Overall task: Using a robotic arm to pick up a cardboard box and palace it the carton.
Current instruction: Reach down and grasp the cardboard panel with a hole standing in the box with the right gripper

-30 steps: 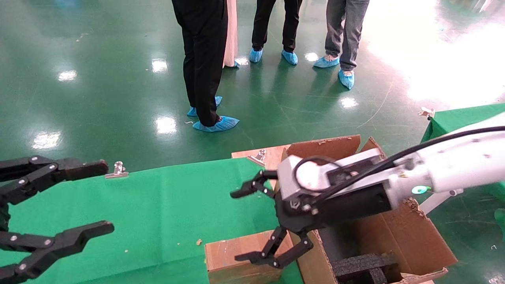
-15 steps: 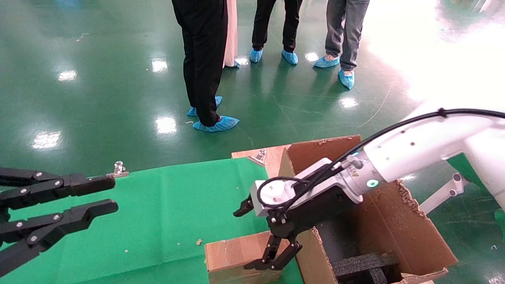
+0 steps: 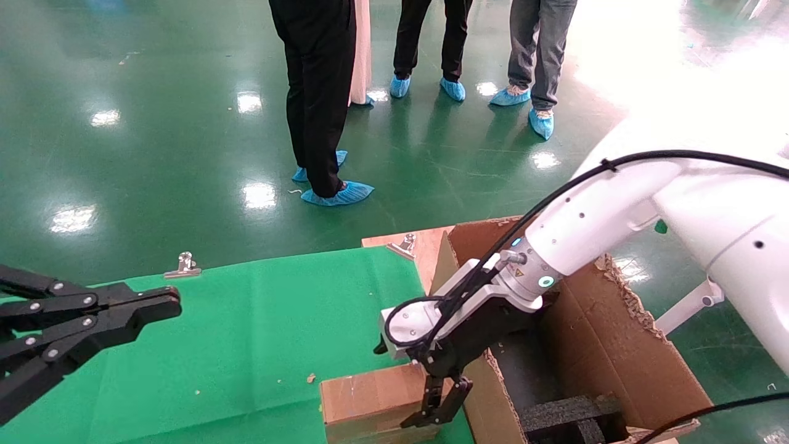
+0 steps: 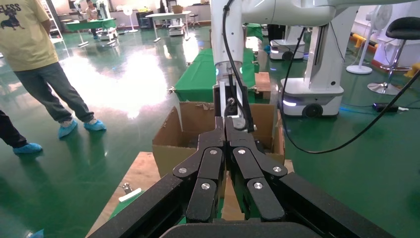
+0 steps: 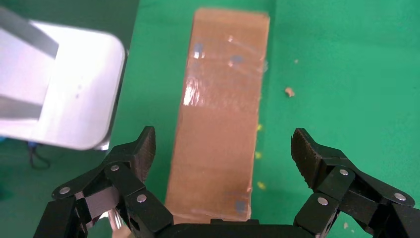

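Note:
The small brown cardboard box (image 3: 363, 398) lies on the green cloth at the near edge, beside the carton (image 3: 622, 357), whose ragged flaps stand open with black foam (image 3: 567, 413) inside. My right gripper (image 3: 396, 387), on the white arm with the teal ring, points down over the box's carton-side end. In the right wrist view the gripper (image 5: 224, 144) is open, its fingers on either side of the box (image 5: 223, 84) and clear of its sides. My left gripper (image 3: 166, 305) is shut and empty at the left over the cloth. It also shows in the left wrist view (image 4: 225, 121), pointing at the carton (image 4: 173, 144).
The green-covered table (image 3: 259, 320) has binder clips (image 3: 185, 265) along its far edge and a wooden board (image 3: 419, 243) at the corner. Several people stand on the green floor beyond, the nearest in black trousers (image 3: 317, 98).
My right gripper has come down lower over the small box, turning a little. My left gripper has closed from wide open to shut.

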